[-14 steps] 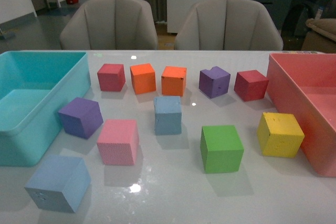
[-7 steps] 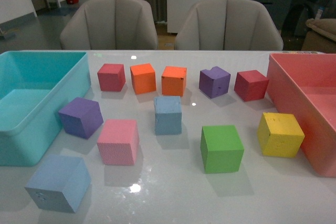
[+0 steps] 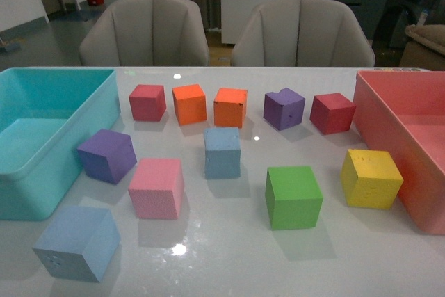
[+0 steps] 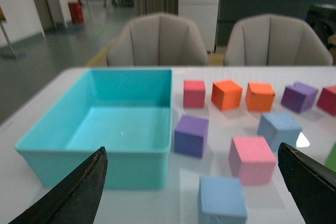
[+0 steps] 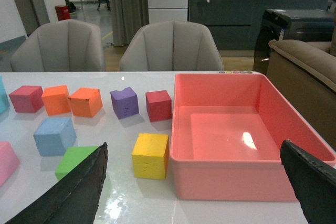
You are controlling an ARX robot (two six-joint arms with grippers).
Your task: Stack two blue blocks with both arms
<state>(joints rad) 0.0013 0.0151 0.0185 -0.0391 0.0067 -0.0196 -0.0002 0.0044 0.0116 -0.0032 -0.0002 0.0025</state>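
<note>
**Counter and bins.** The white counter [image 3: 229,266] carries a turquoise bin [image 3: 42,196] at its left edge and a pink bin [image 3: 410,203] at its right edge. Coloured cubes lie loose between them.

**Task objects.** The two blue blocks rest well apart, unstacked.
- The near blue block [image 3: 76,243] sits at the near left, just in front of the turquoise bin, turned so that one flat side faces the robot.
- The central blue block [image 3: 222,152] sits mid-counter, also roughly square to the robot, farther off than the pink cube [image 3: 157,187] and the green cube [image 3: 293,197].

**Tools.**
- The left tool [image 4: 191,149] has its fingers spread wide and holds nothing. The near blue block lies straight ahead of it and low.
- The right tool [image 5: 193,144] is equally spread and empty. It faces the pink bin, with the central blue block off to its left.

**Governing relation.** The left arm is judged nearer the near blue block. The central blue block probably falls to the right arm, though neither arm shows in the front view, so that margin is uncertain.
</note>
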